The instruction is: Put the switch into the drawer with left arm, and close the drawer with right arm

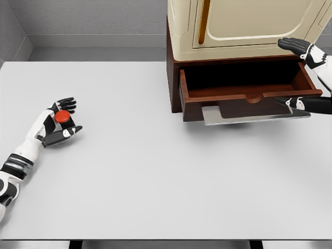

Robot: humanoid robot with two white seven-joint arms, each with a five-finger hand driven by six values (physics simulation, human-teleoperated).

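Observation:
The switch (63,116), a small red round button, sits between the fingers of my left hand (61,121) at the left side of the white table (150,171). That hand is still open around it, thumb below and fingers above. The brown wooden drawer (249,92) stands pulled open at the upper right, under a cream cabinet (249,23); its inside looks dark and bare. My right hand (301,72) is at the drawer's right end, fingers spread, one part above the drawer's corner and one below its front, holding nothing.
A thin grey metal plate (244,115) juts out beneath the drawer front. A grey wall (93,21) runs behind the table. The table's front edge lies near the bottom of the view.

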